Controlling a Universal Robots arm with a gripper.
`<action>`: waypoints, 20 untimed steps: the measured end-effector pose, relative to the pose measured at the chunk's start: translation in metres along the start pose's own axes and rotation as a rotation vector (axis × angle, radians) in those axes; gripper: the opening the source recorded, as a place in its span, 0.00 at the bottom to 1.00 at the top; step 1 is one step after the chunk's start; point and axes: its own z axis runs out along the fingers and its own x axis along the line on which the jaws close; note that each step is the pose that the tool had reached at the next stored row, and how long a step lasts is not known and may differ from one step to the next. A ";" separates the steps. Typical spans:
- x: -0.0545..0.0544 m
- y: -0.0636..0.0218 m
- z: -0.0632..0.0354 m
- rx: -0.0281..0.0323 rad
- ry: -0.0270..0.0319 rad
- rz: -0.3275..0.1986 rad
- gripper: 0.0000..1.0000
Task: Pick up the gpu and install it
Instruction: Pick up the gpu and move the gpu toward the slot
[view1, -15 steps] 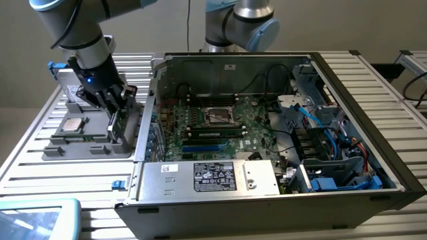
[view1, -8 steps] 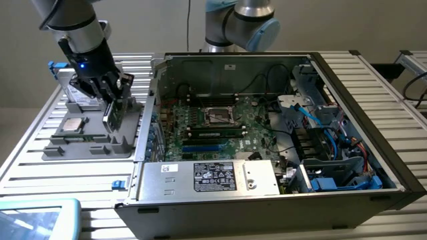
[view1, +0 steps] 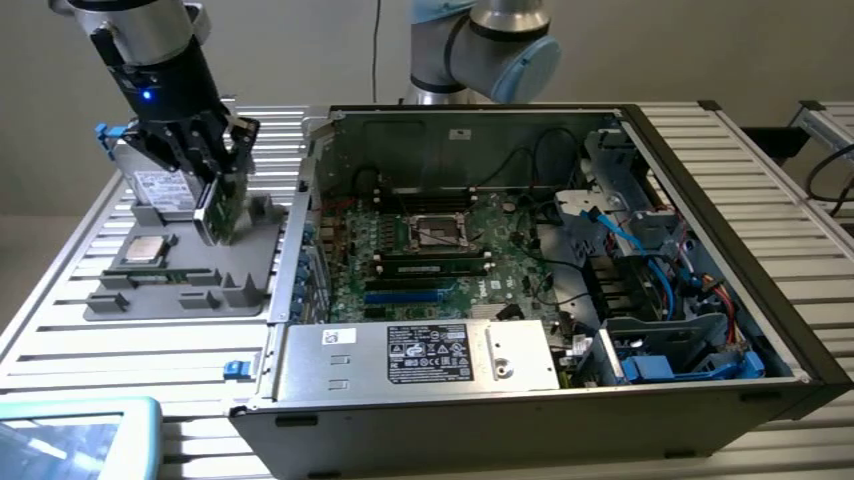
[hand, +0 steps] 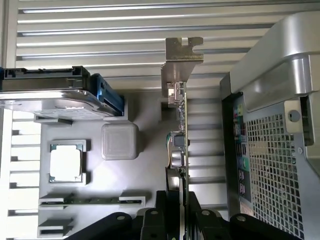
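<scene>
The gripper is clamped on the top edge of the gpu, which hangs on edge directly below it, over the gray tray, beside the open computer case.

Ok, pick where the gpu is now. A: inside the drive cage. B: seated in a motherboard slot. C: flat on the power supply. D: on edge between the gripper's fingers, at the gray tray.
D: the gpu stands on edge, clamped by the gripper at the gray tray, outside the computer case.
</scene>
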 end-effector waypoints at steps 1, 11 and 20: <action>0.000 0.0003 -0.0045 0.0001 0.0001 0.000 0.27; -0.003 0.0039 -0.0500 0.0001 0.0001 0.000 0.27; -0.028 0.0076 -0.0907 0.0001 0.0009 0.000 0.27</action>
